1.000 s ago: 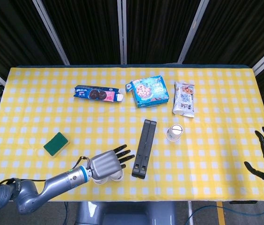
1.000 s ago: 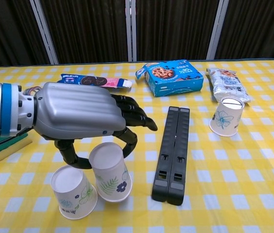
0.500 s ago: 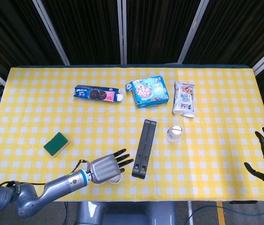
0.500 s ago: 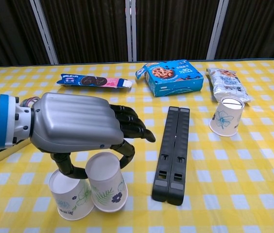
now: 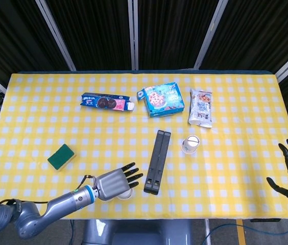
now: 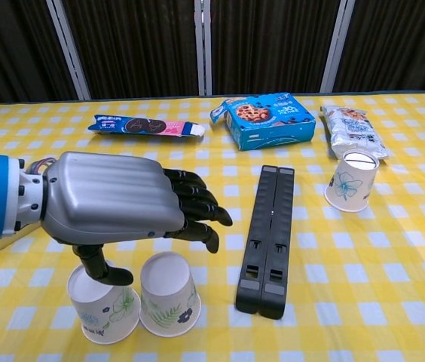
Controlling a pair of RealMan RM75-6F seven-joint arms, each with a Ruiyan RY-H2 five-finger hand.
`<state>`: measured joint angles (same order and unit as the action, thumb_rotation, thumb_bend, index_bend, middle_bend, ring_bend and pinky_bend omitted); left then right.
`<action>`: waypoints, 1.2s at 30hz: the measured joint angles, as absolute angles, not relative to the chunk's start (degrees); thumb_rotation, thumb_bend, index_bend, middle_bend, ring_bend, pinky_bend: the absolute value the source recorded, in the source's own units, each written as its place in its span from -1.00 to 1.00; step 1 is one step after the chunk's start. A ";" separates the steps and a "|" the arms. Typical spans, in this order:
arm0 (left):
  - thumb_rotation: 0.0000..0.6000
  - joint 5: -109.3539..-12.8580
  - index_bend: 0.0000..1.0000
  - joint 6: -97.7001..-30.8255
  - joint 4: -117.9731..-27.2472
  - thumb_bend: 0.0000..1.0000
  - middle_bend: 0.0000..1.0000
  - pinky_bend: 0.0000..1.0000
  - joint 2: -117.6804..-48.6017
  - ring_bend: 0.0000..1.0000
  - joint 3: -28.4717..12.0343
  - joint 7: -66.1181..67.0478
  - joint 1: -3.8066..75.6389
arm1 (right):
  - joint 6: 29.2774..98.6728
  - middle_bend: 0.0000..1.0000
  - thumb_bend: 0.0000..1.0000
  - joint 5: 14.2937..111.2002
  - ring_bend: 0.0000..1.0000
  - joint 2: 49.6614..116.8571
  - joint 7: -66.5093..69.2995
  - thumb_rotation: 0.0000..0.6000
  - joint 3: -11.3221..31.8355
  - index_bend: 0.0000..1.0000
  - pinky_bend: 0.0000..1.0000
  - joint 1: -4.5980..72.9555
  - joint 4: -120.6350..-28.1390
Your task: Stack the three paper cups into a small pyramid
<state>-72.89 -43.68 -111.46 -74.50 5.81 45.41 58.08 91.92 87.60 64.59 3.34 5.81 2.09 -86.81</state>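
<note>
Yellow-and-white checked tablecloth covers the table. Far side, left to right: blue sandwich-cookie sleeve with a pink end lying flat, light-blue cookie box slightly skewed, white-and-grey snack bag. All three near each other, not touching. Long black two-bar hinged object lies flat near centre, lengthwise toward the front edge. Green sponge with a yellow base sits well apart at front left. Black curtain panels with grey poles behind.
</note>
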 measured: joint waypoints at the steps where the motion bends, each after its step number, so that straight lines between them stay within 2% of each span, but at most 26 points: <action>1: 1.00 -72.90 -0.72 -43.74 -111.53 -0.41 -1.00 -1.00 -74.46 -1.00 5.80 45.32 58.04 | 91.88 -1.00 -0.88 87.54 -1.00 64.59 3.35 1.00 5.83 -0.76 -1.00 2.09 -86.82; 8: 1.00 -73.90 -0.77 -45.57 -112.50 -0.41 -1.00 -1.00 -73.38 -1.00 5.26 42.43 56.92 | 91.35 -1.00 -0.88 87.02 -1.00 64.62 3.48 1.00 5.93 -0.76 -1.00 2.15 -86.58; 14: 1.00 -76.20 -0.80 -51.15 -113.15 -0.41 -1.00 -1.00 -71.04 -1.00 4.53 37.34 53.62 | 90.32 -1.00 -0.88 86.23 -1.00 64.79 3.44 1.00 6.02 -0.77 -1.00 2.37 -86.23; 23: 1.00 -81.09 -0.85 -64.61 -110.93 -0.42 -1.00 -1.00 -67.08 -1.00 4.91 30.36 44.05 | 88.04 -1.00 -0.88 85.63 -1.00 65.77 1.74 1.00 5.77 -0.77 -1.00 3.25 -85.60; 30: 1.00 -82.04 -0.94 -76.59 -105.71 -0.44 -1.00 -1.00 -67.56 -1.00 6.33 26.68 32.78 | 85.55 -1.00 -0.88 84.77 -1.00 67.15 -0.65 1.00 5.62 -0.76 -1.00 4.38 -84.78; 36: 1.00 -83.28 -0.96 -82.66 -100.30 -0.44 -1.00 -1.00 -68.73 -1.00 7.65 21.48 25.33 | 83.11 -1.00 -0.88 84.25 -1.00 68.45 -2.06 1.00 6.13 -0.76 -1.00 6.34 -84.54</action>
